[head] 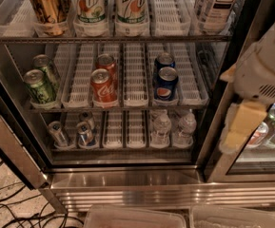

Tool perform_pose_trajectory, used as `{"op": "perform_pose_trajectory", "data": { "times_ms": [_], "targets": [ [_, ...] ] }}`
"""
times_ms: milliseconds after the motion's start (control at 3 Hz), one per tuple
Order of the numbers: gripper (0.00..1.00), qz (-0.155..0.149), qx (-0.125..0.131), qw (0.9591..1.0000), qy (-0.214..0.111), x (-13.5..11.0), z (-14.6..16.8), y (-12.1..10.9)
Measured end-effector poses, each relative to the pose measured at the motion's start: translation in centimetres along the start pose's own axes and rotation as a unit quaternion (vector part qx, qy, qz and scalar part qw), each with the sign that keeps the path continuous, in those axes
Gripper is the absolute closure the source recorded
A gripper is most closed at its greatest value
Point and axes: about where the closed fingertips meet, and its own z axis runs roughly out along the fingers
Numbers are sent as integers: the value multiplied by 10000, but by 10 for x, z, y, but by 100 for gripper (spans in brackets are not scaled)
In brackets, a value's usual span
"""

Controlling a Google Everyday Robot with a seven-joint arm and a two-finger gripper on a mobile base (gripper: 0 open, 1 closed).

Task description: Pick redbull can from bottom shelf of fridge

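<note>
The fridge [127,178] stands open in front of me, with several wire racks of drinks. On the bottom shelf [127,136], slim silver-and-blue redbull cans stand in the left lanes: one at the front [85,134], one to its left [58,133] and one behind [87,118]. Two small clear water bottles [162,128] stand in the right lanes. My gripper [240,127] hangs at the right of the view, outside the fridge and in front of the dark door post. It is well right of the cans and holds nothing I can see.
The middle rack holds green cans [39,86], red cola cans [103,84] and blue Pepsi cans [165,83]. The top rack holds tall cans and bottles [90,6]. A second glass-door compartment [270,132] is at the right. Cables [13,208] lie on the floor at left. Trays [137,218] sit at the bottom edge.
</note>
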Motion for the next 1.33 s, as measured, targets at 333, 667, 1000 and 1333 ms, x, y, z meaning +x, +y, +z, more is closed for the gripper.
{"op": "perform_pose_trajectory", "data": {
  "times_ms": [333,667,1000,1333],
  "targets": [
    [0,-88,-64,9996,-260,-10,44,26],
    [0,-93,-133,9976,-671,-22,91,65],
    [0,195,-211,9912,-1290,-36,162,109],
    [0,192,-201,9912,-1292,-37,162,109]
  ]
}}
